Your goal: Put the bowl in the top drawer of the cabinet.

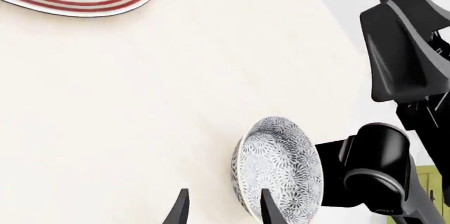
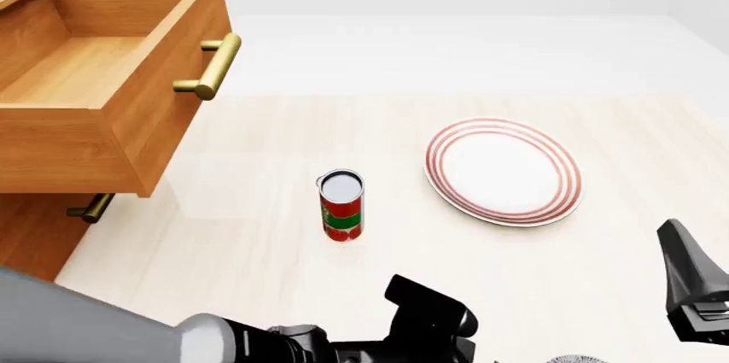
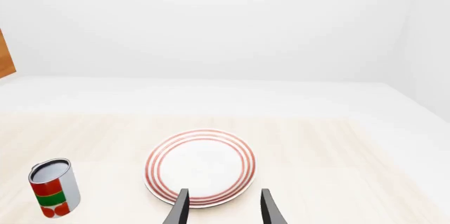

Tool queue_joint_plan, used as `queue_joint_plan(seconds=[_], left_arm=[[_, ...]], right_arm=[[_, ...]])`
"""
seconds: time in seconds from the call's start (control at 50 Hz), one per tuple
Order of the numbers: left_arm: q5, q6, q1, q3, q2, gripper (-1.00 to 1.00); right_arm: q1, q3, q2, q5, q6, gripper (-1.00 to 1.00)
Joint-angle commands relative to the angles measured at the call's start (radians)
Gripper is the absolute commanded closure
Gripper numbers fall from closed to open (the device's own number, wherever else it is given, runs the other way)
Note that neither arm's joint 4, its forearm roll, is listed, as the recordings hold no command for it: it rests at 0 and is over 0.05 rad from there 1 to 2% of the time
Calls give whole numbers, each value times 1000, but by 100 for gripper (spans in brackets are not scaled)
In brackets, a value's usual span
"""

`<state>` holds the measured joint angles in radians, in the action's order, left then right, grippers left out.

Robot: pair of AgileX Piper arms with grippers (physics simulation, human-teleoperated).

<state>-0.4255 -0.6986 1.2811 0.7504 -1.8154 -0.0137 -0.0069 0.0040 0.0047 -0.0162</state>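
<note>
My left gripper [image 1: 221, 208] has its fingers apart with nothing between them; one fingertip [image 1: 269, 205] overlaps the rim of the bowl [image 1: 277, 168] in the left wrist view, though I cannot tell whether it touches. The bowl sits at the near edge of the table [image 2: 228, 243], and the front view catches only a sliver of its patterned rim [image 2: 578, 360] at about 5 o'clock, just beside my left arm [image 2: 428, 316]. My right arm [image 2: 692, 290] crowds the near right corner, and in the left wrist view its dark links stand close beside the bowl. My right gripper [image 3: 221, 208] is also spread and empty, its tips over the near rim of the red-ringed plate [image 3: 200, 166]. The front and right wrist views show the far table edge and the plain wall beyond. Farther out, the tomato can [image 2: 341, 205] stands upright near the table's middle, well apart from the plate [image 2: 503, 170] at 2 o'clock, with bare tabletop between them. At 10 o'clock the cabinet [image 2: 34, 226] holds the top drawer [image 2: 108, 81] pulled well out, overhanging the table; its brass handle [image 2: 212, 66] faces the can, and the lower drawer's handle [image 2: 89, 207] shows beneath it.
</note>
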Motion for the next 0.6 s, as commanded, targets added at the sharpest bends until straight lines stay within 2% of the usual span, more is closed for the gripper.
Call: queue_joint_plan(seconds=[0.02, 0.6], left_arm=[[-9, -11, 0, 12, -28, -100], [1, -10, 19, 73, -95, -100]], right_arm=[[0, 2, 0, -1, 0, -100], [0, -2, 0, 2, 0, -100]])
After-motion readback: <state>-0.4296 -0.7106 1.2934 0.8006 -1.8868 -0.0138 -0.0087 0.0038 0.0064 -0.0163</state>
